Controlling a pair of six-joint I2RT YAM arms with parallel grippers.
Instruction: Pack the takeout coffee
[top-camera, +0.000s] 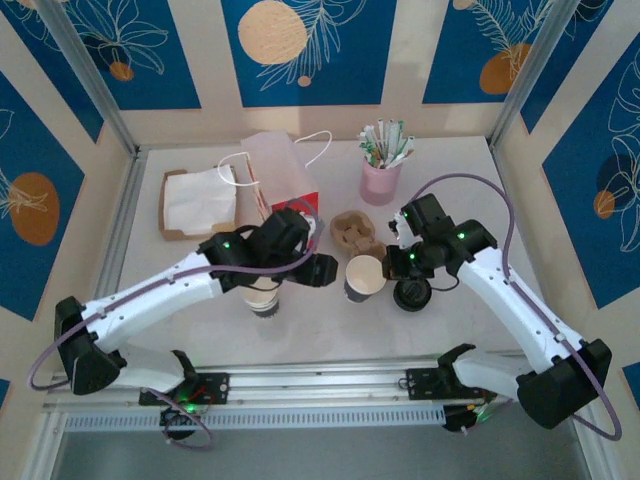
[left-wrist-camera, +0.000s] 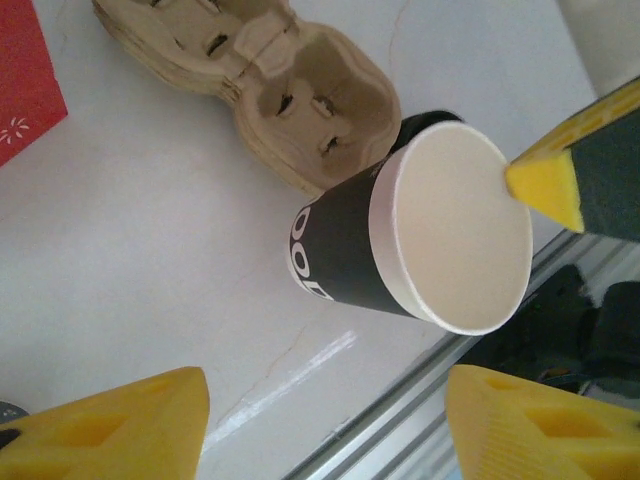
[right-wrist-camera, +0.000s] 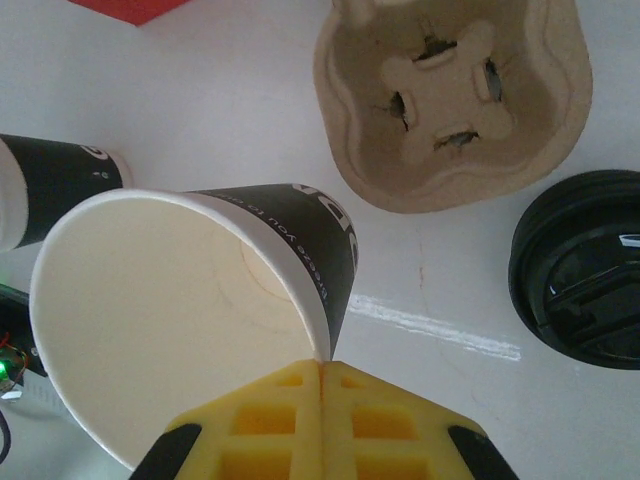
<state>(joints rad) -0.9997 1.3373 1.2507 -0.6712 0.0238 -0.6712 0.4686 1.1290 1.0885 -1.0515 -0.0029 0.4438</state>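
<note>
The right tool is closed on the rim of the takeout coffee cup, pinching the paper wall. The cup is open and tilted, in the lower left of the right wrist view. The left tool is open and holds nothing. The black lid lies at the right edge and the cardboard carrier at the top. I think a gentle pinch is best, so that the rim is not crushed, with the cup brought upright before it is lowered.
</note>
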